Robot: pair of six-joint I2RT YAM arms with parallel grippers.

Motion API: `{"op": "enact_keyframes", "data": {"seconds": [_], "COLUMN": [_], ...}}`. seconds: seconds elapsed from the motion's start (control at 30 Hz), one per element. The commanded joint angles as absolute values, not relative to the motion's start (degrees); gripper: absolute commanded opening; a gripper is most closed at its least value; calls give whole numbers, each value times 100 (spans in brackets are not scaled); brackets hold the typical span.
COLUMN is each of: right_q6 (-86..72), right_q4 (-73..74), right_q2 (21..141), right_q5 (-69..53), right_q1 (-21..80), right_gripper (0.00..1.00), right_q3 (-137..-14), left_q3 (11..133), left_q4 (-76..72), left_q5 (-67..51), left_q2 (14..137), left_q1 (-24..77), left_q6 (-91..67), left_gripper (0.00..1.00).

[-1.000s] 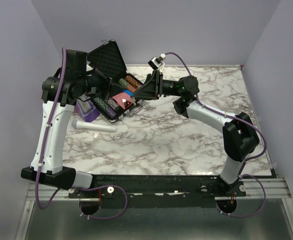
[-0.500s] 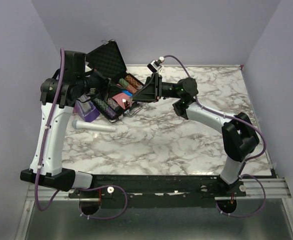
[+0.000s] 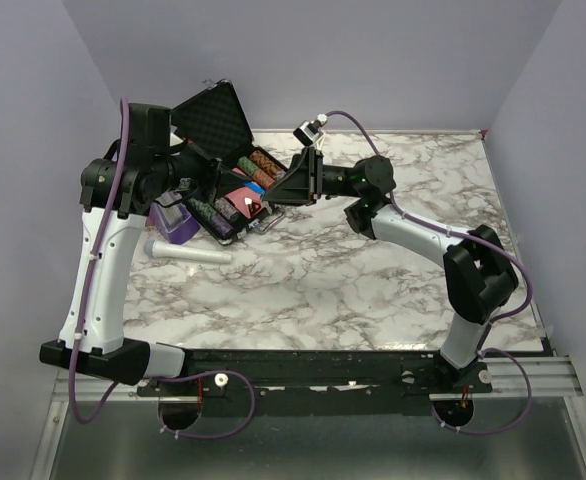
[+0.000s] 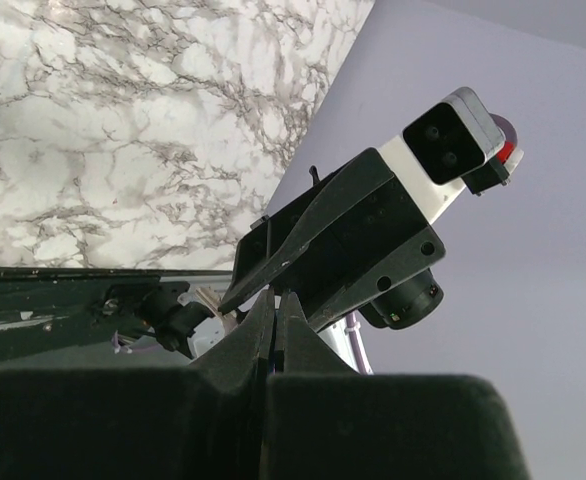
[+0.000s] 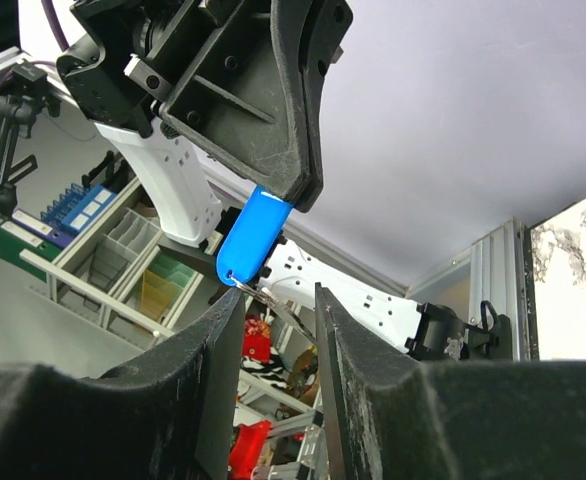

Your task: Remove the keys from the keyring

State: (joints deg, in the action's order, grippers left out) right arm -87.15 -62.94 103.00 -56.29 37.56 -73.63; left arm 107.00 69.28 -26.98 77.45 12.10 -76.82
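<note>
Fingers on the left clamp the blue-tagged metal keyring; right fingers, apart beside its silvery key, must close next.

The overhead camera looks down from behind my bases across the marble table. My left wrist camera faces my right gripper at close range. My right wrist camera looks up, very near, at my left gripper and the keyring, which the overhead view shares.

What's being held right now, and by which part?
The left gripper pinches the blue tag of the keyring by its upper end; the key hangs inside the open right gripper.
</note>
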Motion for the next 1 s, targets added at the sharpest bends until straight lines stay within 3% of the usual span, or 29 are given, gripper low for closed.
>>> {"op": "enact_keyframes", "data": {"seconds": [0.0,0.57,0.97], "right_q6": [-8727,-8763,-8807], "right_q4": [-6425,-6469,-6530], "right_q2": [10169,10116,10063], "right_q5": [-5783,-5818,-5862], "right_q1": [3815,3850,3850], "right_gripper": [41,34,18], "right_q3": [-7330,-7321,-7233], "left_q3": [10679,10503,10398], "left_q4": [6882,6838,6820], "left_q5": [-2654,-2566,-2540], "left_q2": [7594,7488,7400], "left_q1": [1187,1187,1187], "left_q6": [-7989,-8016,-8033], "left_gripper": [0,0,0]}}
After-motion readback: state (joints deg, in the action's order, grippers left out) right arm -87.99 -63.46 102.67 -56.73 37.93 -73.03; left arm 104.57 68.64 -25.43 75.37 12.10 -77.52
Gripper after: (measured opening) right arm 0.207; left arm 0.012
